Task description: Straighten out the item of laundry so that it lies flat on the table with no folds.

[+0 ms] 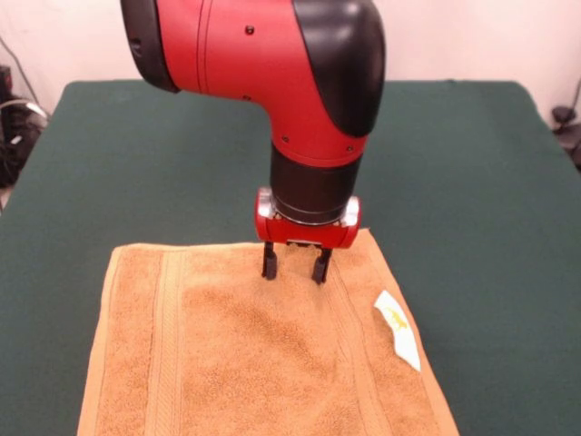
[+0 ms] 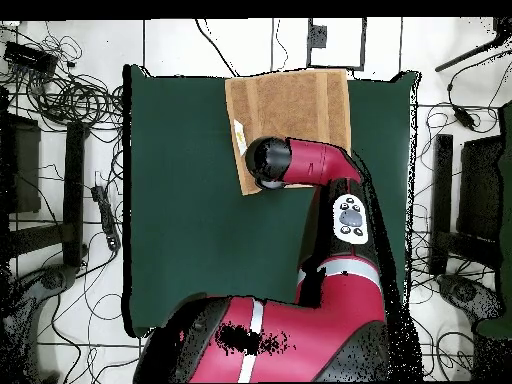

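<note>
Tool (image 1: 296, 265) stands upright over the towel (image 1: 245, 354), fingers fully open with nothing between them, tips at or just above the pile. Cannot tell whether they press into the cloth.

Towel lies spread on the green surface (image 1: 472, 182), directly under the tool and running away from it toward the camera side of the front view. The edge nearest the arm sits just behind the fingertips. Woven bands run to either side of the tool. White label (image 1: 398, 329) with yellow print lies off to one side of the tool, on the towel's border and turned up on top. Along that border the cloth looks doubled under, so a fold may remain there; the middle shows only shallow dimpling.

Step in hand, by my reading: late smoothing, or setting up a pinch near the arm-side edge. Next move calls for closing on a corner or the edge and drawing it outward, low and slow, so the rest does not bunch.

In the overhead view the towel reaches the surface's far edge, so little room remains that way. Cables (image 2: 60, 100) lie on the floor around, well apart from the tool. Nothing else stands on the surface.
</note>
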